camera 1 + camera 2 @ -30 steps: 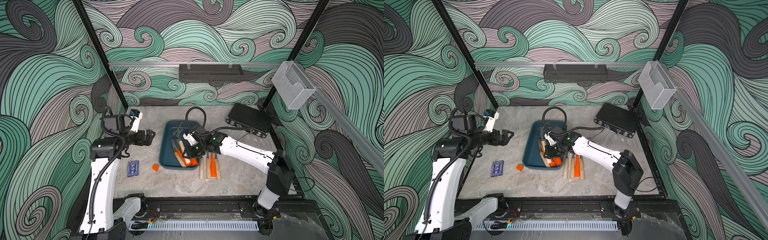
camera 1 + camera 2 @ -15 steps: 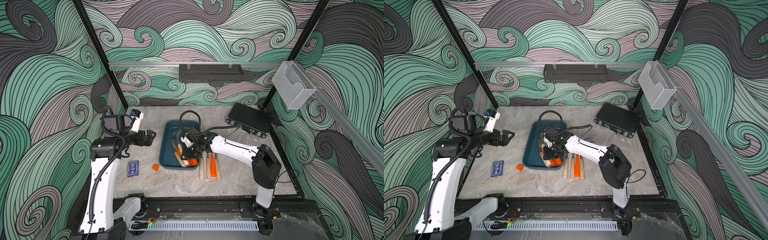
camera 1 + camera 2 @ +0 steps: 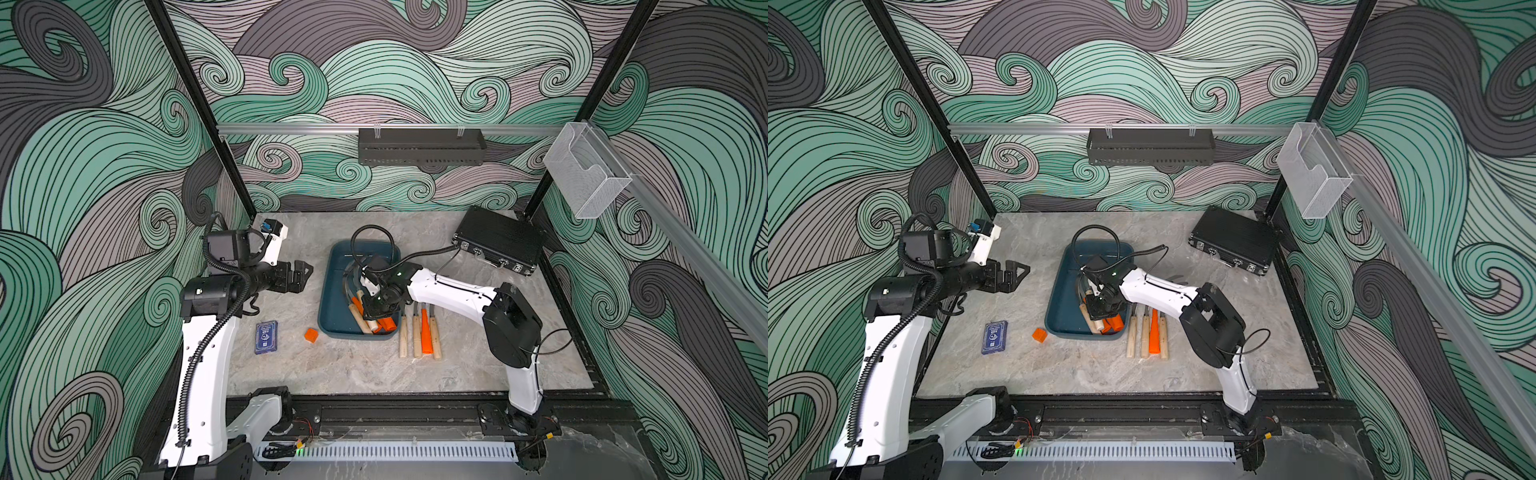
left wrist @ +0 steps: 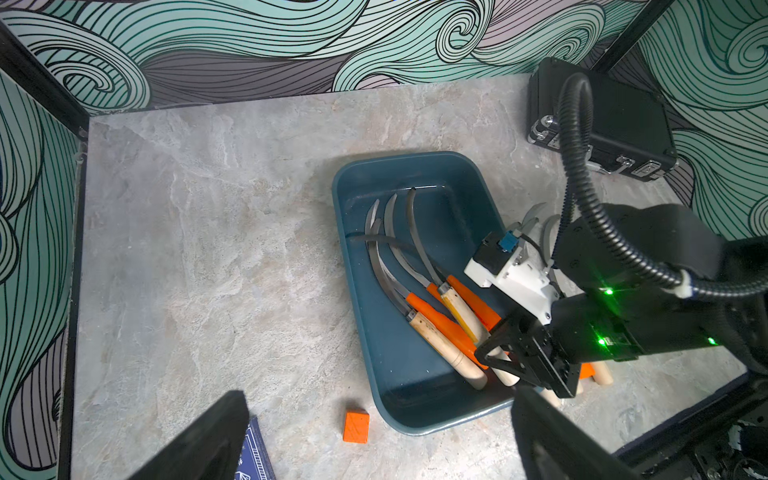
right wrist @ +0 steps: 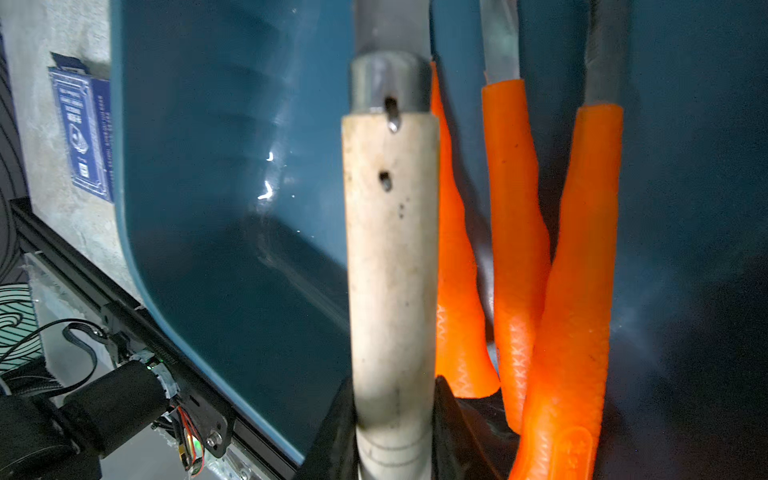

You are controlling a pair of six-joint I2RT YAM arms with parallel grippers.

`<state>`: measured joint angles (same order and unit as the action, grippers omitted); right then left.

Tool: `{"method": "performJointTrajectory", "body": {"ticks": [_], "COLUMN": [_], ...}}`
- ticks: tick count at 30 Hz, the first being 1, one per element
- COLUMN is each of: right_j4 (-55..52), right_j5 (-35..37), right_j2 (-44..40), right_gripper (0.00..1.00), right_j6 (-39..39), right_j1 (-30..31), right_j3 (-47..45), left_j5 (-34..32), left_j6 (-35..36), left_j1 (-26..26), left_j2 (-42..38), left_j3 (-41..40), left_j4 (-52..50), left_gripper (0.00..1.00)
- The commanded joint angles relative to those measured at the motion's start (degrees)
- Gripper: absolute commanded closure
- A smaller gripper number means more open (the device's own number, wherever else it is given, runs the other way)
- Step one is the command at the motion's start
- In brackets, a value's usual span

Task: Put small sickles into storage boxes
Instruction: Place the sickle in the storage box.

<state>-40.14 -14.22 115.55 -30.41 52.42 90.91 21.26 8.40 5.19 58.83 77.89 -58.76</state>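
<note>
1. Shut hard in the right gripper (image 5: 395,432): the butt of a pale wooden-handled sickle (image 5: 390,249), pinched between both jaws.
2. Held low over the near end of the teal storage tray (image 3: 332,291), long axis running with the tray's length, blade pointing to the far end.
3. Close beside that handle: orange-handled sickles (image 5: 515,249) already in the tray, lying much the same way; contact with them impossible to tell.
4. Likely next: letting go right here, inside the walls, with no turning needed.
5. Just outside the tray's right wall, on the table (image 3: 374,374): four more sickles (image 3: 415,336), handles toward the front, roughly parallel to the tray, blades partly hidden under the right arm.
6. Far nearer the right arm than the left, only a sideways reach from its gripper.
7. Well apart on the tray's other side: the left gripper (image 3: 304,277), spread wide, holding nothing.
</note>
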Motion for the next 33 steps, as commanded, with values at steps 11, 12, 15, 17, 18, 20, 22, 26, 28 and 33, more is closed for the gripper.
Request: {"method": "performJointTrajectory", "body": {"ticks": [11,12,15,17,18,20,22,26,28,33], "right_j4": [-3.3,-3.6,-4.2,-4.6,-4.7,-4.9,-5.2,-5.4,-5.4,-5.5], "right_j5": [2.3,2.4,2.8,3.0,3.1,3.1,3.1,2.7,2.6,2.4], "right_j2": [3.5,3.8,4.5,4.8,5.0,5.3,5.8,6.4,6.5,7.1], "right_gripper": [0.95,0.95,0.94,0.93,0.93,0.92,0.91,0.88,0.86,0.81], "right_j6": [1.4,1.4,1.5,1.6,1.7,1.8,1.8,1.8,1.9,2.0], "right_j1": [-0.6,-0.6,-0.7,-0.8,-0.8,-0.8,-0.9,-0.9,-0.9,-0.9], "right_j3": [4.5,4.7,5.4,5.7,5.9,6.1,6.3,6.4,6.5,6.9], "left_j5": [1.2,1.2,1.3,1.3,1.4,1.5,1.5,1.7,1.7,1.7], "left_j6": [0.9,1.0,1.1,1.3,1.3,1.4,1.3,1.4,1.5,1.6], "left_j1": [0.5,0.5,0.5,0.5,0.5,0.5,0.5,0.5,0.5,0.5], "left_j2": [0.7,0.7,0.8,0.9,0.9,1.0,0.9,0.9,0.8,0.7], "left_j3": [2.7,2.8,3.1,3.4,3.5,3.6,3.5,3.4,3.4,3.4], "left_j4": [-2.1,-2.2,-2.6,-2.7,-2.7,-2.8,-2.8,-2.8,-2.8,-3.1], "left_gripper": [0.01,0.01,0.01,0.01,0.02,0.01,0.02,0.01,0.01,0.01]}}
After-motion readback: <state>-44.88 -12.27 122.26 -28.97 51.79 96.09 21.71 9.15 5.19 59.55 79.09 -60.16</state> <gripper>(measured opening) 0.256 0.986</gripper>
